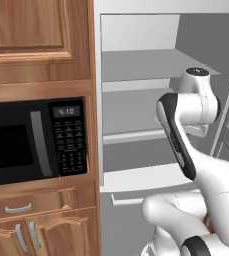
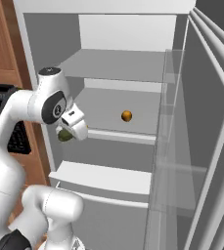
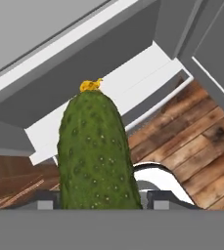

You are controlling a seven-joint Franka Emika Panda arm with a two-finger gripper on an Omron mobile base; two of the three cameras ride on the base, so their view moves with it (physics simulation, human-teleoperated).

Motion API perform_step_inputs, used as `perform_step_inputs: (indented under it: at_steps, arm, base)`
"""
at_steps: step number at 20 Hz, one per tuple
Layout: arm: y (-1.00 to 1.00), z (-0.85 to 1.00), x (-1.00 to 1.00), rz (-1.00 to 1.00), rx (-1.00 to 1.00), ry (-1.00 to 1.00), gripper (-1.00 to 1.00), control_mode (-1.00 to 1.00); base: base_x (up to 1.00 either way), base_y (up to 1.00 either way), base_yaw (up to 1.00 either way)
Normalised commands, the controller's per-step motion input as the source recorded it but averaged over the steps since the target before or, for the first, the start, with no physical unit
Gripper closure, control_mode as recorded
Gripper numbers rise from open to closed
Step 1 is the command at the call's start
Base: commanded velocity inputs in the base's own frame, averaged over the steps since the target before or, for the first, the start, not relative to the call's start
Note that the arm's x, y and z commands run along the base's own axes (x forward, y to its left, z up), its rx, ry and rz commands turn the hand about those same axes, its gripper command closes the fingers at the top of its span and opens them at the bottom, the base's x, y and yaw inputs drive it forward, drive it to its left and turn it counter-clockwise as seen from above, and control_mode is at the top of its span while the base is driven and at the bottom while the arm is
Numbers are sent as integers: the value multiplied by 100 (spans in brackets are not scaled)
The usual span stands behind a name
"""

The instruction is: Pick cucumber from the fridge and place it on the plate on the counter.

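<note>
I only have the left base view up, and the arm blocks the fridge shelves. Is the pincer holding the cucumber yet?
Observer: Yes. In the hand view the cucumber stands between the pincer fingers, yellow tip pointing away from the hand.
Operator: Where is the hand relative to the fridge?
Observer: In the right base view the pincer is at the front edge of a middle shelf of the fridge, near the left wall.
Operator: Anything else on the shelves?
Observer: A small orange round item sits on that shelf.

Both base views facing fridge (image 1: 136,100), hand view perhaps downward
</note>
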Motion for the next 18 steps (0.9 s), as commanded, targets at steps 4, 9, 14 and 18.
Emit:
perform_step_inputs:
  at_steps: [4,9,14,18]
  arm:
    - [0,0,0,0,0,0,100,-100]
    - [25,0,-18,0,0,-3,100,100]
    - [0,0,0,0,0,0,100,100]
    - [0,0,0,0,0,0,100,100]
  base:
    - [0,0,0]
    - [-12,16,0]
    - [-62,99,-3]
    - [-64,100,-5]
